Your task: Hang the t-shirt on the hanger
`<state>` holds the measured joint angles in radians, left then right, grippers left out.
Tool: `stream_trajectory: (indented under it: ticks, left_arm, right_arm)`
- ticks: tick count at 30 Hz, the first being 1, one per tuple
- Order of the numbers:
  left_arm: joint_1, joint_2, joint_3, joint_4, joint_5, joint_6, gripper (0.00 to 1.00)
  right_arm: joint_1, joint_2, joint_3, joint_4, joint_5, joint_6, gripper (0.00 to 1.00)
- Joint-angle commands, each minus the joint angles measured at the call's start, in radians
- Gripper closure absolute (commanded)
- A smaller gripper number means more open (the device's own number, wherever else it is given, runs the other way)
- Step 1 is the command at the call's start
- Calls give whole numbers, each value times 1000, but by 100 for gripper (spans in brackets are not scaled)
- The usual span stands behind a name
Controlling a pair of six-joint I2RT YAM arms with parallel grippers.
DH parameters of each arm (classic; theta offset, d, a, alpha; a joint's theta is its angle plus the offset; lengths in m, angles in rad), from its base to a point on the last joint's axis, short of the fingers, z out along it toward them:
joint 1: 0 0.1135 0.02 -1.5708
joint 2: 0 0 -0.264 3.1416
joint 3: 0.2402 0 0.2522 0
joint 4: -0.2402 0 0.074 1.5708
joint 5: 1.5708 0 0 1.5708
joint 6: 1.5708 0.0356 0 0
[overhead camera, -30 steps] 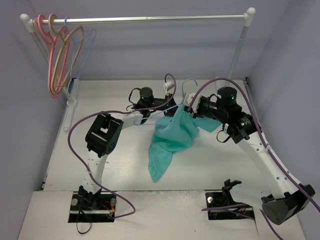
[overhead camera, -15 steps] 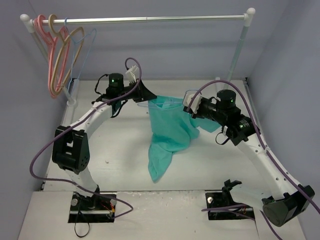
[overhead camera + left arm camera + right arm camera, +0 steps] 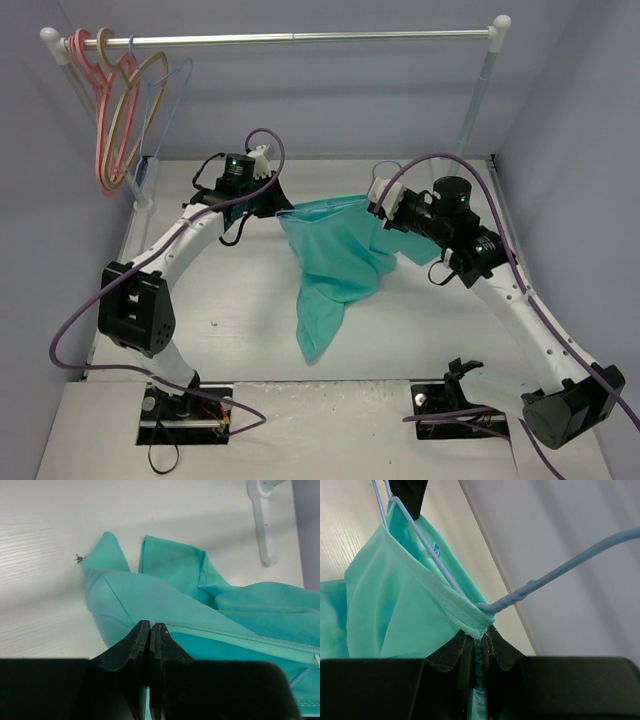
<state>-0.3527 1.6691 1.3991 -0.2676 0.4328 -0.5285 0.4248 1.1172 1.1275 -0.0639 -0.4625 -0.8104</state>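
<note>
The teal-green t-shirt [image 3: 335, 260] hangs stretched between my two grippers, and its lower end trails on the table. My left gripper [image 3: 280, 207] is shut on one edge of it; the left wrist view shows the jaws [image 3: 150, 626] pinching the seam of the t-shirt [image 3: 150, 592]. My right gripper [image 3: 377, 208] is shut on the t-shirt's neckband [image 3: 470, 617], its jaws [image 3: 480, 636] closed on bunched fabric. The light-blue wire hanger [image 3: 555, 572] is only partly inside the t-shirt, its twisted neck coming out at the neckband. Its hook [image 3: 381, 163] rises behind the right gripper.
A metal rail [image 3: 290, 38] spans the back on two posts. At its left end hang a pink hanger [image 3: 97, 120], a tan hanger [image 3: 126, 105] and a second light-blue wire hanger [image 3: 168, 100]. A post foot [image 3: 262, 525] stands near the t-shirt. Grey walls enclose the table.
My left gripper has swung left and back with the t-shirt's edge, spreading the fabric wide along the hanger. The right gripper has stayed nearly still.
</note>
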Motion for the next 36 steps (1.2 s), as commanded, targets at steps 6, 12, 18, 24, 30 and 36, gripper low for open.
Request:
stream_trajectory:
  ticks: [6,12,18,24,30,36]
  left_arm:
    - [17,-88,96,-133,-304,73,100]
    - [15,-112,170,-185,-391,107,100]
    - [15,-150,143,-193,-482,127,100]
    - [6,-207,89,-133,-471,127,100]
    - [-101,-223,139,-99,-479,188,100]
    - [-193,-204,213,-79,-480,219,100]
  right_arm:
    - [-18,-2,17,108,74,2,100]
    - [-18,3,26,93,136,-12,100]
    - [-20,12,32,111,179,17,100]
    - [-21,7,25,128,147,30,100]
    - [-20,-3,17,202,47,96,100]
    - [-15,4,22,297,-39,164,100]
